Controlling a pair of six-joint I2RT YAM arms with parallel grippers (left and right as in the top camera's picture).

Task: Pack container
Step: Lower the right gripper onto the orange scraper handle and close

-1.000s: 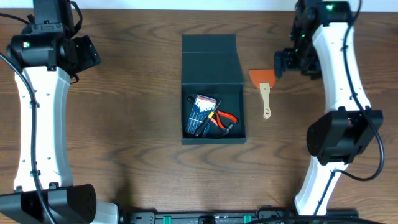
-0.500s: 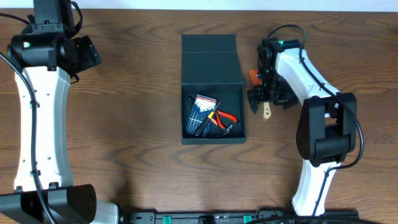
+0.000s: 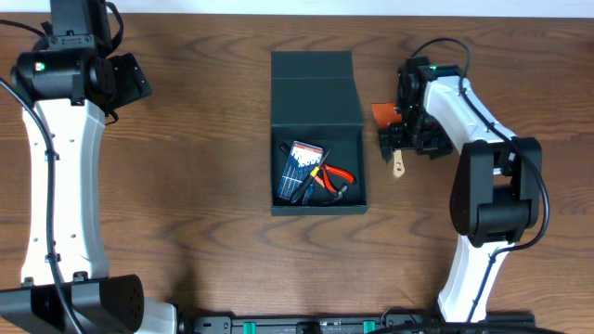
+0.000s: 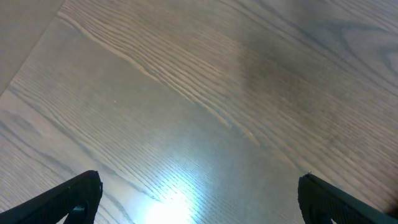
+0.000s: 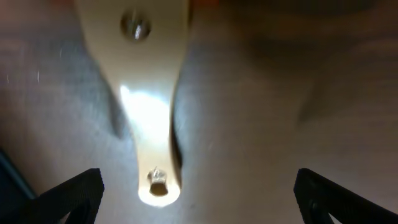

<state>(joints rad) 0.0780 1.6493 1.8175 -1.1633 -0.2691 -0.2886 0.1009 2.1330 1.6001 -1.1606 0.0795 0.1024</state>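
Since the overhead view shows the whole layout, I start there. The container (image 3: 345, 148) sits mid-surface, a dark teal-black matte cardboard box, roughly square, with its lid (image 3: 314, 88) folded back flat on the far side. Inside it lie a small blue screwdriver case (image 3: 299, 167) and red-handled pliers (image 3: 336, 176). Just to its right lies a scraper (image 3: 397, 160) with an orange blade and a pale wooden handle, and the right gripper (image 3: 395, 141) is down over that handle. My left arm (image 3: 56, 139) is well away at the left edge.

I'd judge the box light and fairly stiff, though its thin walls could dent. The lid's free far edge looks like the best place to take hold of it for closing.

From the left wrist, I see the left gripper (image 4: 199, 186) spread wide over bare wood (image 4: 205, 93), holding nothing.

From the right wrist, the right gripper (image 5: 198, 183) is apart, with the handle between its fingertips (image 5: 74, 193), nearer the left one. The picture is blurred, so I think nothing is touching yet.
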